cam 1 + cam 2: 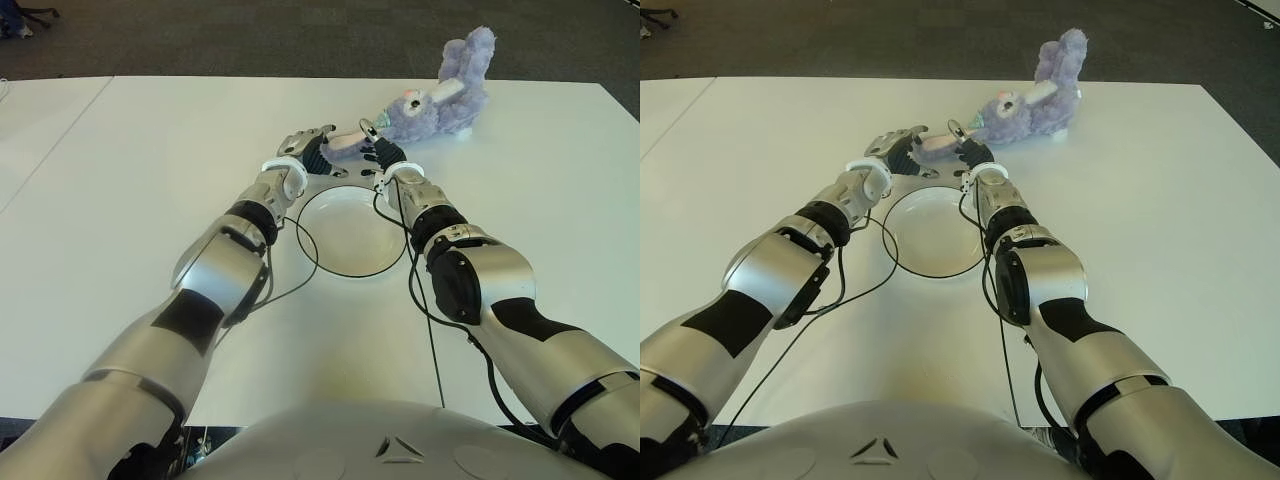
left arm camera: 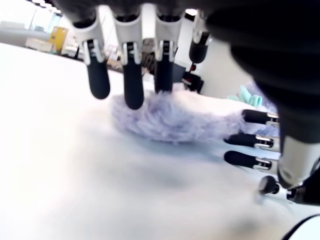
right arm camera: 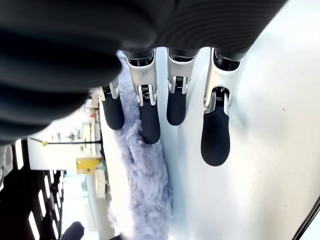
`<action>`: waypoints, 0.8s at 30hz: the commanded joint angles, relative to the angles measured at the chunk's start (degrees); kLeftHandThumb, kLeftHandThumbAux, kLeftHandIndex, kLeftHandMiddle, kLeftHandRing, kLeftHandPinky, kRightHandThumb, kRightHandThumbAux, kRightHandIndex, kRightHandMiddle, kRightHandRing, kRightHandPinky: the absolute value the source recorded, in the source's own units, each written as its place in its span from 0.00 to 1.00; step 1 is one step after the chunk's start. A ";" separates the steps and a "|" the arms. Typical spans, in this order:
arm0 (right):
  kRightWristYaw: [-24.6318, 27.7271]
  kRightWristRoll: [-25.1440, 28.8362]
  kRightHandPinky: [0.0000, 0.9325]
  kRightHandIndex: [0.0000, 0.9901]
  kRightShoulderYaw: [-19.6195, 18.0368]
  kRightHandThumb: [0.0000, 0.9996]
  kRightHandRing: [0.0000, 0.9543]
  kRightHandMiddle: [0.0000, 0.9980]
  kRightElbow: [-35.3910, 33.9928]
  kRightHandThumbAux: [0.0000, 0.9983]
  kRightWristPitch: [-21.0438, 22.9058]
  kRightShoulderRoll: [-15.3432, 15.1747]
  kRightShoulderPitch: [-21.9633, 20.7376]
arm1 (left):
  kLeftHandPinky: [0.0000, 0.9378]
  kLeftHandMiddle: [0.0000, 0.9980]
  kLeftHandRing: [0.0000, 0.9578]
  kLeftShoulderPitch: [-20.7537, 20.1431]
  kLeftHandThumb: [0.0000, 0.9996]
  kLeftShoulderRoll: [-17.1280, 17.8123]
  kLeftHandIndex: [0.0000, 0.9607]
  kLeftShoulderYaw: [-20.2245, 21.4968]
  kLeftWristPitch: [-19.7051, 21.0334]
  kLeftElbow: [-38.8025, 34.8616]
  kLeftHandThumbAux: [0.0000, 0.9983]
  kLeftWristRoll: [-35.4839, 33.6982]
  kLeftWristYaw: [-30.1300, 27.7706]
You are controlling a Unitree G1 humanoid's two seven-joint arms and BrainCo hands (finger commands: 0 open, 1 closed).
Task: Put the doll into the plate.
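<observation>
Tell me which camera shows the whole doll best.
The left eye view: the doll lies whole on the table. The right eye view shows nearly the same. Both wrist views catch only one furry limb between the hands' fingers.

Lilac doll (image 1: 440, 100), white plate (image 1: 350, 235), white table (image 1: 150, 150), silver-black arms.

On the table (image 1: 150, 180), the plate (image 1: 352, 232) lies at the centre just ahead of the robot. The doll (image 1: 430, 100) lies on the table at about 1 o'clock from the plate, with one limb reaching toward 12 o'clock of the rim. The left hand (image 1: 305, 148) shows at 11 o'clock of the plate, the right hand (image 1: 383, 152) at 12 to 1 o'clock, and the limb lies between them.
</observation>
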 commanded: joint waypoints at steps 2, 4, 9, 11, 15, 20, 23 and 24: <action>0.12 0.66 0.03 0.00 -0.48 0.11 0.00 0.00 2.01 0.36 2.31 3.28 3.15 | 0.15 0.13 0.16 -3.80 0.00 -1.39 0.01 0.53 3.48 0.57 0.57 -0.89 -2.99; 0.04 0.87 0.03 0.00 -0.66 0.11 0.00 0.00 1.96 0.36 2.27 3.68 3.24 | 0.14 0.12 0.14 -4.23 0.00 -1.66 0.01 0.32 3.99 0.60 0.57 -0.67 -3.00; -0.65 1.16 0.03 0.00 -0.94 0.11 0.00 0.00 1.74 0.36 2.22 4.92 3.47 | 0.10 0.08 0.09 -5.92 0.00 -3.00 0.00 -0.68 5.40 0.66 0.56 0.14 -2.78; -0.91 1.17 0.03 0.00 -1.02 0.11 0.00 0.00 1.71 0.36 2.29 5.22 3.45 | 0.10 0.07 0.09 -6.43 0.00 -3.47 0.00 -0.99 5.76 0.69 0.56 0.39 -2.77; -1.58 1.56 0.02 0.00 -1.52 0.11 0.00 0.00 1.71 0.36 2.63 5.80 3.38 | 0.09 0.06 0.07 -6.72 0.00 -4.45 0.00 -1.75 5.77 0.74 0.54 0.97 -2.40; -2.97 2.55 0.01 0.00 -2.85 0.10 0.00 0.00 1.59 0.37 2.51 6.61 3.62 | 0.05 0.03 0.04 -5.22 0.00 -6.25 0.00 -3.11 5.58 0.85 0.54 1.53 -1.54; -3.81 3.11 0.01 0.00 -3.45 0.09 0.00 0.00 1.29 0.39 1.93 7.01 4.26 | 0.05 0.02 0.03 -4.19 0.00 -7.44 0.00 -4.06 5.67 1.01 0.54 2.08 -1.22; -4.11 3.27 0.01 0.00 -3.55 0.08 0.00 0.00 1.02 0.39 1.80 7.20 4.60 | 0.05 0.02 0.03 -3.95 0.00 -7.68 0.00 -4.38 5.70 1.05 0.54 2.35 -1.10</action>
